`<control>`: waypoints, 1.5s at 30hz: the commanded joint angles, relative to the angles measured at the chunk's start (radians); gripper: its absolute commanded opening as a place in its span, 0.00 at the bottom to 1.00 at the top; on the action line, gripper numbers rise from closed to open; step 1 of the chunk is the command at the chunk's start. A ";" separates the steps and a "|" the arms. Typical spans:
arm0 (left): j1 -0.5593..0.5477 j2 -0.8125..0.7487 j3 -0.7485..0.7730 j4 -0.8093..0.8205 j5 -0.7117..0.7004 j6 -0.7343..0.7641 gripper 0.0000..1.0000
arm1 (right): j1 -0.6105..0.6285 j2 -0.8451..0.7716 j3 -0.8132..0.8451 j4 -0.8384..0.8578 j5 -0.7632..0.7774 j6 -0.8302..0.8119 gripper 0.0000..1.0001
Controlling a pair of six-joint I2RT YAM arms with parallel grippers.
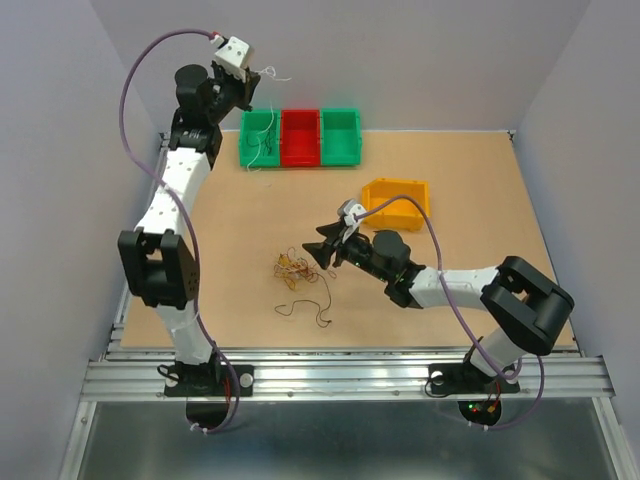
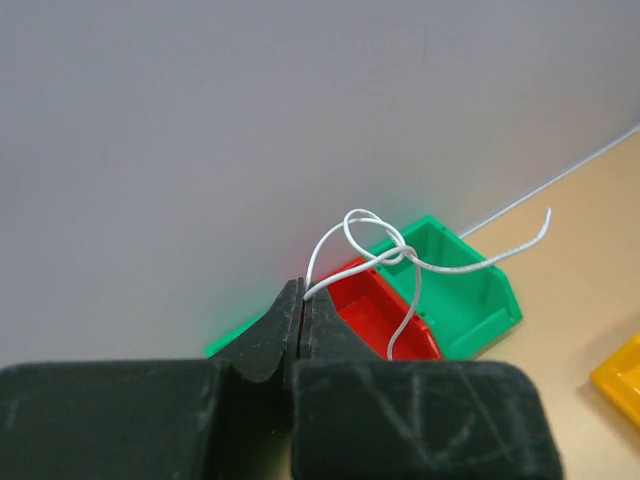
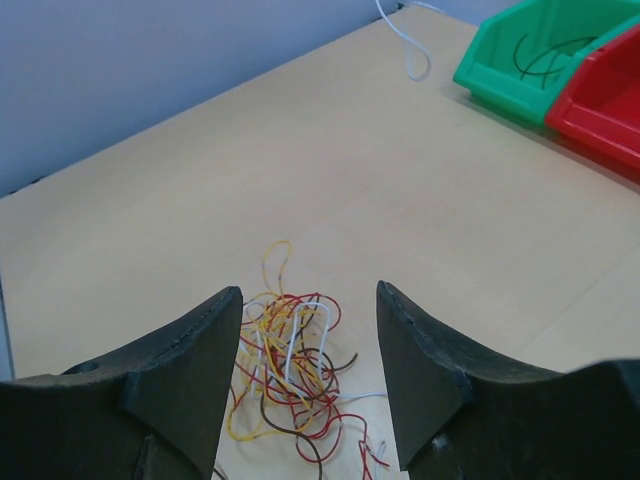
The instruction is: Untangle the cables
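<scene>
White wire point(image 2: 398, 256), looped and knotted, pinched between matte left fingers point(image 2: 270, 340).

The tan counter point(image 1: 470, 200) carries four bins and one tangle. At 12 o'clock, along its far edge, a left green bin point(image 1: 260, 158), a red bin point(image 1: 300, 158) and a right green bin point(image 1: 341, 155) stand touching in a row. A yellow bin point(image 1: 395, 186) sits at 2 o'clock. The cables point(image 1: 297, 272) lie at 7 o'clock, well apart from the row.
</scene>
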 commanded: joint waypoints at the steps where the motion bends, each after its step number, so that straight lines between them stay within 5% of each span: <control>1: -0.002 0.164 0.186 0.030 -0.038 0.030 0.00 | 0.008 -0.033 -0.022 0.056 0.123 0.009 0.61; 7: -0.002 0.385 0.459 -0.024 -0.051 0.003 0.00 | 0.009 -0.036 -0.028 0.054 0.173 0.013 0.61; 14: -0.023 0.512 0.465 0.189 -0.057 0.001 0.00 | 0.008 -0.029 -0.022 0.059 0.231 0.021 0.60; 32: -0.097 0.710 0.519 0.051 -0.182 0.130 0.00 | 0.009 -0.125 -0.094 0.068 0.324 0.019 0.59; 35: -0.098 0.696 0.498 0.021 -0.205 0.127 0.15 | 0.008 -0.128 -0.099 0.066 0.335 0.021 0.59; 41: -0.097 0.613 0.384 0.000 -0.258 0.078 0.20 | 0.009 -0.141 -0.108 0.066 0.337 0.033 0.59; 45: -0.098 0.598 0.385 -0.065 -0.213 0.045 0.33 | 0.008 -0.151 -0.113 0.066 0.328 0.039 0.59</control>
